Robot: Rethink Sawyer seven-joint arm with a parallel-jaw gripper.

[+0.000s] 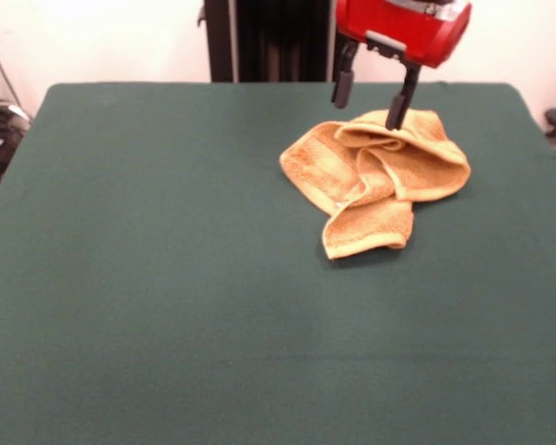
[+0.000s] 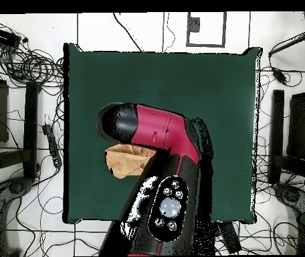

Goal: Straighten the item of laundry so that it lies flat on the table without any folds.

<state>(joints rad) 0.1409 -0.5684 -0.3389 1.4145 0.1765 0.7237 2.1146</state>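
Front view
Count: one towel [image 1: 375, 176], one gripper [image 1: 372, 104], one table [image 1: 167, 306].
Towel: orange-tan terry, crumpled into several rounded folds, one flap hanging toward the near edge; it lies near the table's far edge, right of centre.
Gripper: two dark fingers [image 1: 401, 100] spread apart under a red housing; one tip hangs well above the towel's far fold, the other hangs above bare cloth beside it.
Open room: wide bare dark green cloth toward the near and left edges.

Overhead view
Count: one towel [image 2: 125, 160], one arm [image 2: 165, 154].
Towel: partly hidden under the red and black arm, close to one side edge of the table [image 2: 229, 100].
Fingers: hidden by the arm.
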